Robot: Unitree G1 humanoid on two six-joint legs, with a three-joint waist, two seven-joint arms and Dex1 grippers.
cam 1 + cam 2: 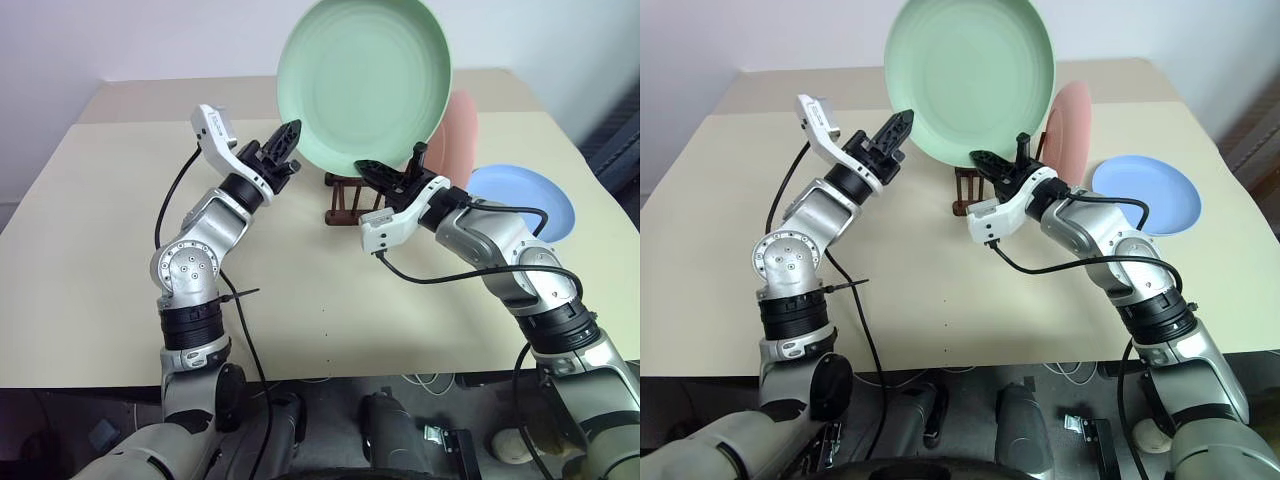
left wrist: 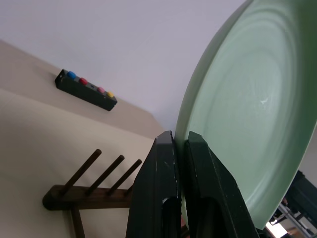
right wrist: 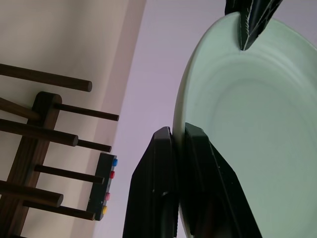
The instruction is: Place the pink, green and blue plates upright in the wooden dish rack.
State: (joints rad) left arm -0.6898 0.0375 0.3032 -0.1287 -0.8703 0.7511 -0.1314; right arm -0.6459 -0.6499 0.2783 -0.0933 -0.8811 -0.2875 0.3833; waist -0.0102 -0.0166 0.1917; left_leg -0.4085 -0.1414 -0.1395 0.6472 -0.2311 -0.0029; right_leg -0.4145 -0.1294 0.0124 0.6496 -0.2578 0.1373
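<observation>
Green plate (image 1: 362, 85) is held upright above wooden dish rack (image 1: 343, 198), both grippers' jaws clamped on its rim; letting go with the left gripper is called for.

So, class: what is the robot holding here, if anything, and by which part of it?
The green plate, held upright above the table. Both the left gripper and the right gripper are shut on its lower rim.

Green plate (image 1: 362, 80), pink plate (image 1: 462, 135), blue plate (image 1: 535, 200); rack (image 1: 343, 200) dk brown; tabletop (image 1: 100, 250) beige; fingers (image 2: 163, 198) blk.
</observation>
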